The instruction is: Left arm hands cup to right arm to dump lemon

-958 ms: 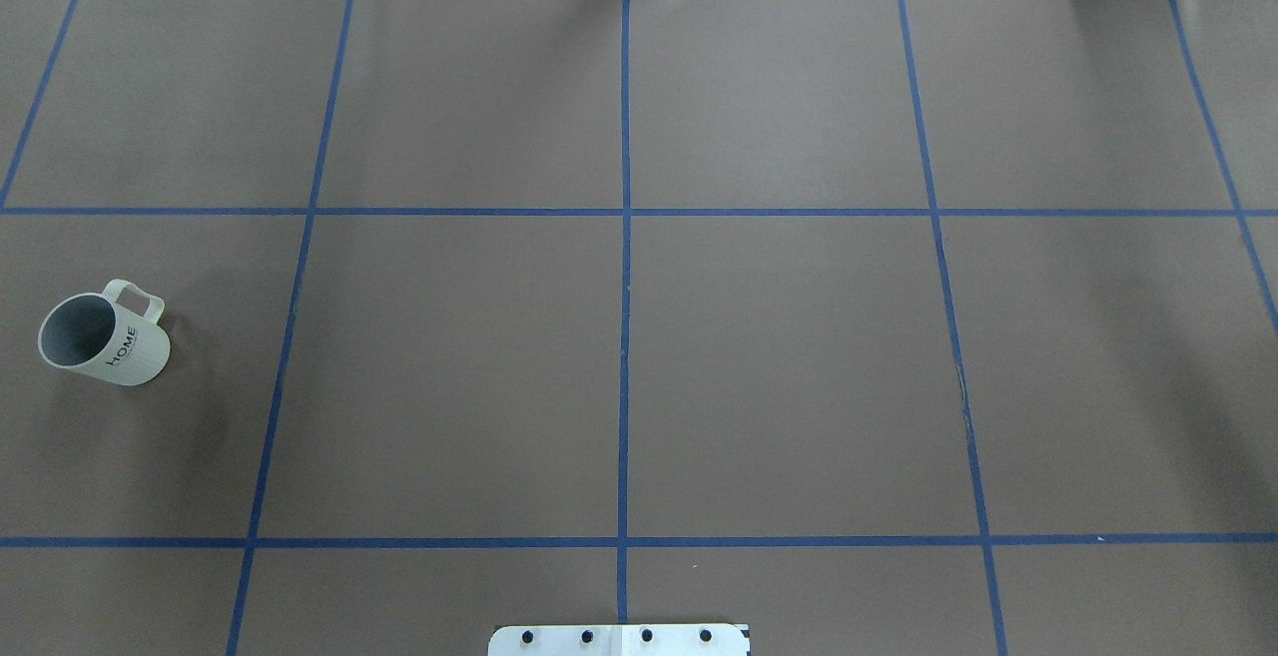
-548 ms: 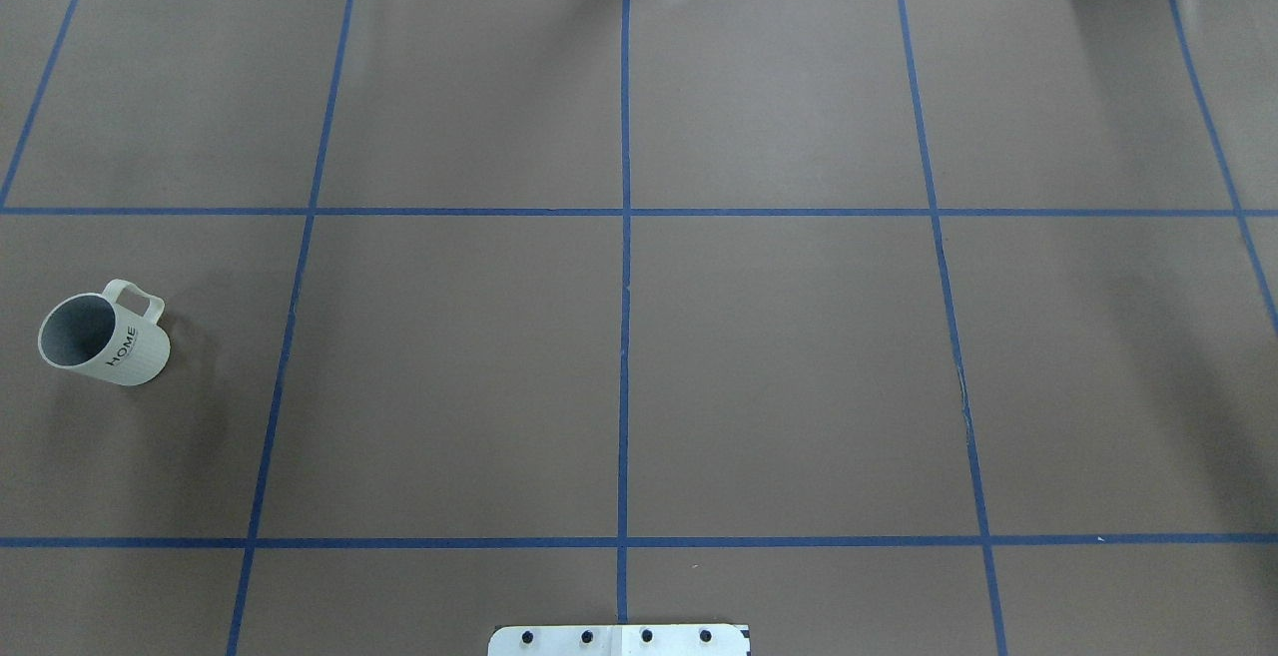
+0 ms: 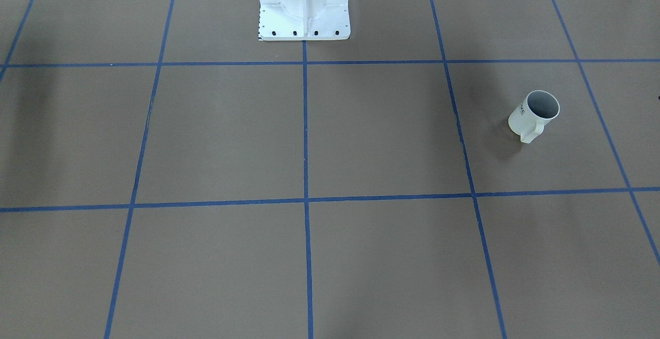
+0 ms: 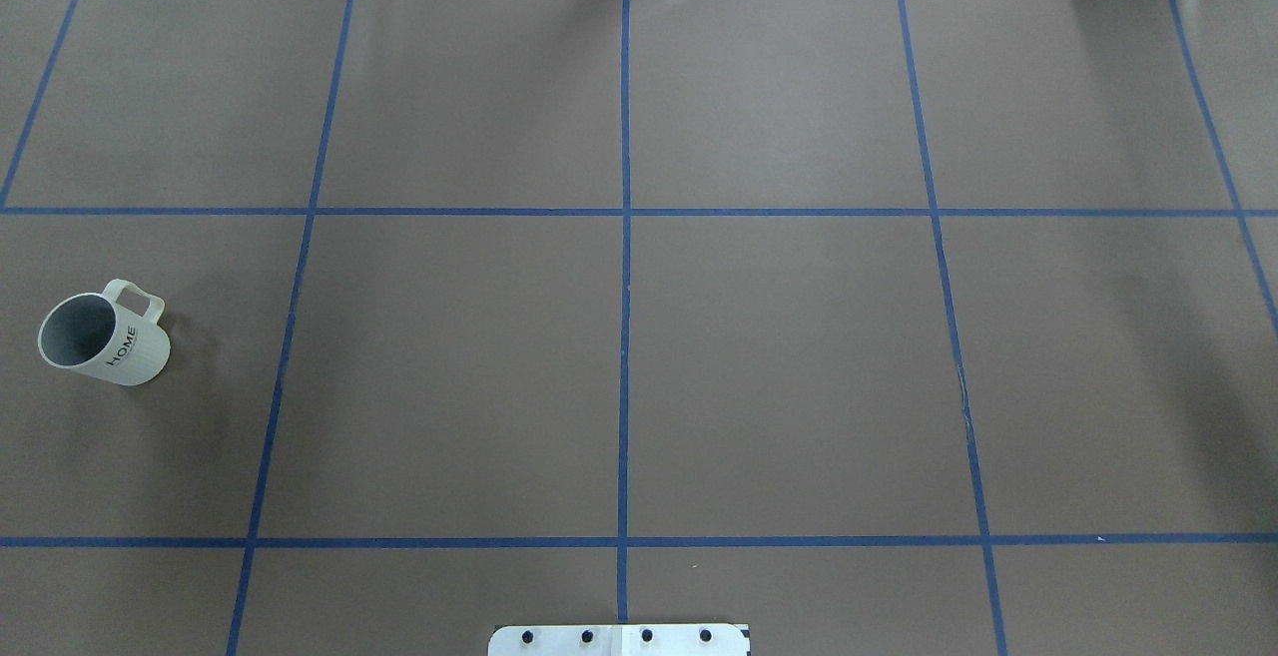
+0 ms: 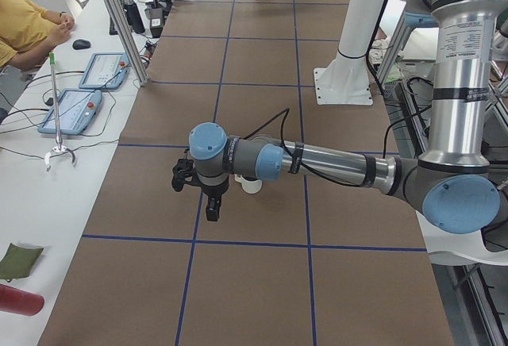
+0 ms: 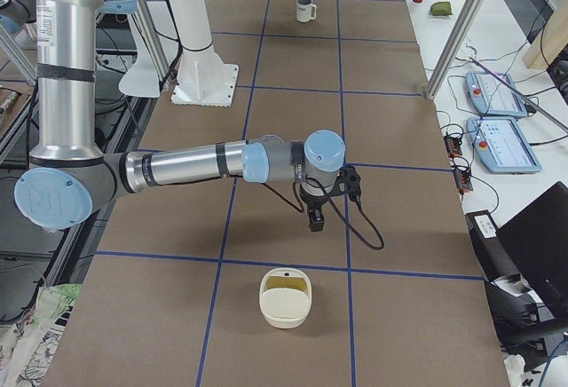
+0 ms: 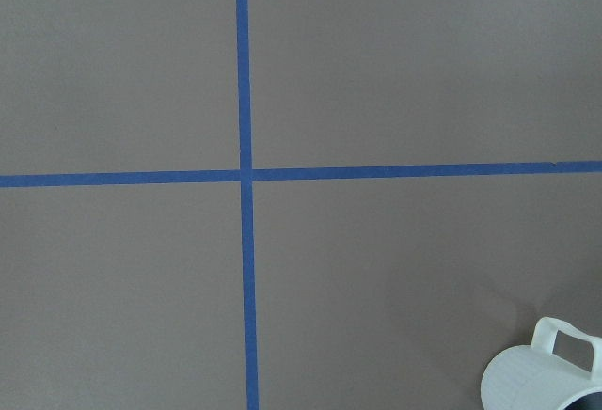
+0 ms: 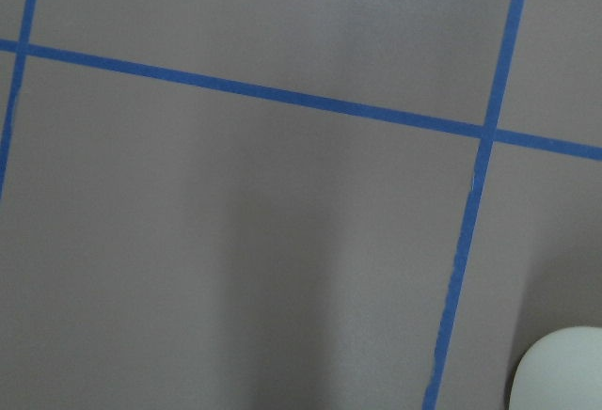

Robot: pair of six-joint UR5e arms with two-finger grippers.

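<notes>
Your cup (image 4: 100, 336) stood upright on the desk (image 4: 779, 366) at the robot's left end, handle pointing away from the base, left fingers (image 5: 211, 209) hovering near it, right fingers (image 6: 317, 218) well apart, whether either was open you couldn't tell.

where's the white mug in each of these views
Exterior front-facing: cup right of centre, upper half.
Overhead exterior: cup far left, mid-height.
Exterior left: cup at centre, mostly hidden behind the left arm.
Exterior right: cup small, top centre.
Left wrist-mounted: cup in the bottom right corner, cut off.
Right wrist-mounted: not in it.
Shared landmark: the blue tape grid, in every view.
</notes>
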